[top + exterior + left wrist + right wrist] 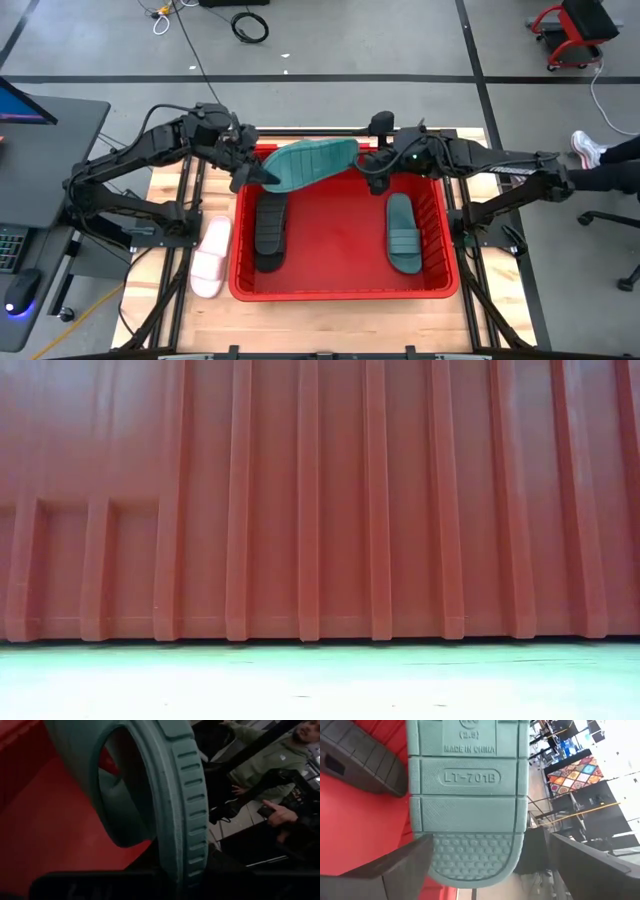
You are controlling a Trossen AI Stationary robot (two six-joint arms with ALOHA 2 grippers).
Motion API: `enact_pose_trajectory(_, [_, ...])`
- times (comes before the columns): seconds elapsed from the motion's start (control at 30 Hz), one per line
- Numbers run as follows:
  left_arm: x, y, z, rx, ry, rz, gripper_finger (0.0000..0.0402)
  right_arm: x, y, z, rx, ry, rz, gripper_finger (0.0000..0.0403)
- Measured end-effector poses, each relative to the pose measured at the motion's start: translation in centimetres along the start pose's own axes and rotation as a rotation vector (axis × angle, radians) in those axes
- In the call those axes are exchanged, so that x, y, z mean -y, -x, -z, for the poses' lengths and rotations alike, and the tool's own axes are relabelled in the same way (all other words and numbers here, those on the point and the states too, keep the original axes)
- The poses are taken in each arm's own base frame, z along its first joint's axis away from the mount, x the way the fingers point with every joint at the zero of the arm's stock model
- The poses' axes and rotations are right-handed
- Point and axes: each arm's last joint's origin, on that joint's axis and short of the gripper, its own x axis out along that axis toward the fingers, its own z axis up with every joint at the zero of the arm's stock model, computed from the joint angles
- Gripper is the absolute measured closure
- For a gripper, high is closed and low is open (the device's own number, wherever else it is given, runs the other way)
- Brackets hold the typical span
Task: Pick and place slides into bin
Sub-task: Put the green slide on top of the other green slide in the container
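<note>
The left gripper (pixel 262 172) pinches one end of a teal slide (pixel 312 163), held sole-up over the far wall of the red bin (pixel 440 285). At the slide's other end, the right gripper (pixel 366 162) stands fully spread, holding nothing. Below lie a black slide (pixel 270 225) and another teal one (pixel 402 232); a white slide (pixel 211 258) waits outside. With only an edge pinched, the slide could twist loose and catch the rim.

Your left arm reaches inward from the table's left side, its left gripper (pixel 252 168) clamped tight and raised off the table; your right arm stretches in from the right, its right gripper (pixel 372 160) spread wide, equally raised.
</note>
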Motion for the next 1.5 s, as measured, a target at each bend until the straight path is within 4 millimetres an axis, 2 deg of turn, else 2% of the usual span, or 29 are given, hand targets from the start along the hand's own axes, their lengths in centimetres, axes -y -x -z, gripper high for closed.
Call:
enact_pose_trajectory(0.23, [0.6,-0.1,-0.4,0.039,-0.034,0.043,0.0360,-0.1,-0.2,0.1,0.053,-0.015,-0.070,0.0003])
enact_pose_trajectory(0.47, [0.7,-0.2,-0.3,0.036,-0.044,0.046,0.0360,-0.2,-0.1,0.2,0.041,-0.068,-0.088,0.0003])
enact_pose_trajectory(0.73, [1.7,-0.6,0.2,0.003,-0.142,0.113,0.0360,-0.3,0.0,0.3,0.019,-0.099,-0.091,0.0003])
enact_pose_trajectory(0.8, [1.7,-0.6,0.2,0.005,-0.147,0.114,0.0360,-0.3,0.5,0.2,0.037,-0.166,-0.098,0.0003])
enact_pose_trajectory(0.93, [1.7,-0.2,0.1,0.023,-0.186,0.113,0.0360,0.5,2.8,0.1,0.109,-0.359,-0.107,0.0003])
enact_pose_trajectory(1.2, [2.1,0.2,-0.3,0.065,-0.434,0.169,0.0360,2.6,6.8,1.1,0.279,-0.748,-0.239,0.0003])
enact_pose_trajectory(1.37, [1.8,0.3,-0.4,0.075,-0.537,0.156,0.0360,2.8,7.0,1.2,0.298,-0.973,-0.362,0.0003])
enact_pose_trajectory(1.5, [1.7,0.2,-0.4,0.081,-0.583,0.136,0.0360,2.9,6.8,0.8,0.326,-1.046,-0.405,0.0005])
